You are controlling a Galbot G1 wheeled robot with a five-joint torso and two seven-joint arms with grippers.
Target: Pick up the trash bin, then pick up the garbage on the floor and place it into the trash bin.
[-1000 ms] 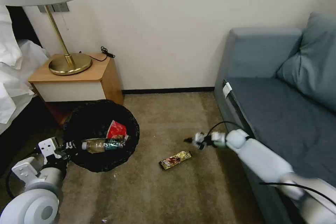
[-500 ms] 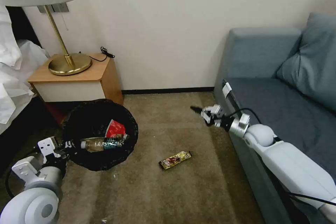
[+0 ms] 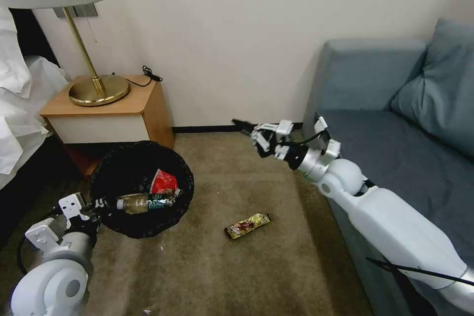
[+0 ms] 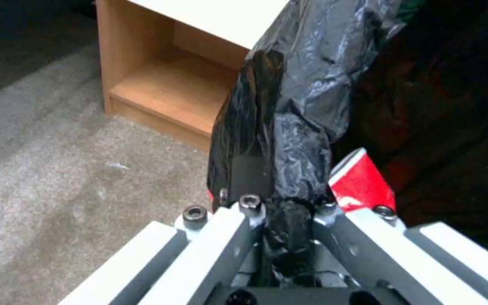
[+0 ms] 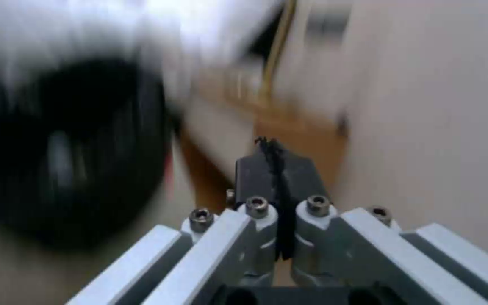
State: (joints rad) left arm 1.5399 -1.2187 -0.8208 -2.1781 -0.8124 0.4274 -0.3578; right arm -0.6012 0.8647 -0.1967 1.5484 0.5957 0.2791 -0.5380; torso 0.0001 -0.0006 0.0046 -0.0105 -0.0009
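Observation:
The trash bin (image 3: pixel 186 177), lined with a crinkled black bag, hangs low over the carpet at the left. My left gripper (image 3: pixel 100 203) is shut on its near rim; the left wrist view shows the black bag (image 4: pixel 300 106) pinched between the fingers. Inside the bin lie a red-and-white wrapper (image 3: pixel 164 181) (image 4: pixel 362 182) and a clear green-labelled bottle (image 3: pixel 143 203). A flat dark-and-gold wrapper (image 3: pixel 248 225) lies on the carpet right of the bin. My right gripper (image 3: pixel 243 123) (image 5: pixel 278 165) is raised near the wall, shut and holding nothing.
A wooden nightstand (image 3: pixel 106 108) (image 4: pixel 159 84) with a brass lamp (image 3: pixel 98 90) stands behind the bin, with white bedding (image 3: pixel 19 108) to its left. A blue sofa (image 3: pixel 395 148) lines the right side. Open carpet lies between bin and sofa. A tiny scrap (image 3: pixel 147 311) lies close by.
My right arm has swung up and to the left, from low over the carpet by the sofa to near the wall. The left arm and bin shifted only slightly.

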